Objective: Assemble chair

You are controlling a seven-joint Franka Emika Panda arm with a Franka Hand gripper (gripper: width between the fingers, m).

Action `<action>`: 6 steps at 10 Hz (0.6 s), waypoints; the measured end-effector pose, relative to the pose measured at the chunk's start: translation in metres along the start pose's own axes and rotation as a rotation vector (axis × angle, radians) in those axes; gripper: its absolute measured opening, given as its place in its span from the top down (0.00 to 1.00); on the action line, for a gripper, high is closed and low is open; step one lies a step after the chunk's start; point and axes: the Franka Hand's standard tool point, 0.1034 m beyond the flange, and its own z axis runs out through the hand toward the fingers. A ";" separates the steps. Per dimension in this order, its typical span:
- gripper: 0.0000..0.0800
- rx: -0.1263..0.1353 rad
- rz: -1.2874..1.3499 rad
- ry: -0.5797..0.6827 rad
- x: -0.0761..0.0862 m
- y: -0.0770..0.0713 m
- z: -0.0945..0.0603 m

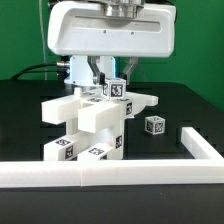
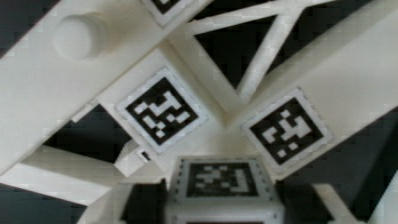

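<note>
I am watching the gripper (image 1: 112, 83) hanging straight down from the white arm (image 1: 108, 30), right above the half-built chair (image 1: 88, 122). Its two fingers (image 1: 101, 75) are standing close together and pinching a small cube (image 1: 117, 89) between them, with the cube's tag facing out toward the exterior camera. In the wrist view the small cube (image 2: 217, 178) is sitting squarely between the dark fingers (image 2: 143, 198) of the gripper (image 2: 217, 200), its tag turned up at the lens.

The chair is lying directly beneath the gripper as a stack of blocky white bars and panels, some jutting out to either side, with tags showing low on its front. I cannot tell whether the held cube is touching the top bar or hanging just clear of it. Past the cube, the wrist view is showing slanted white panels crossing each other, two tags (image 2: 164, 108) side by side on them, and a round peg (image 2: 80, 35) farther out.

A second cube (image 1: 155, 125) is resting on the black table (image 1: 190, 105), lower than the gripper, off to the exterior view's right and apart from the chair. The white border frame (image 1: 100, 172) is running in front of the chair, on the exterior camera's side of the gripper, and turning a corner at the exterior view's right.
</note>
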 end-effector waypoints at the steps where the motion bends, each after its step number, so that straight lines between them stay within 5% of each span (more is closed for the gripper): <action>1: 0.64 0.000 0.000 0.000 0.000 0.000 0.000; 6: 0.64 0.000 0.000 0.001 0.000 0.001 0.000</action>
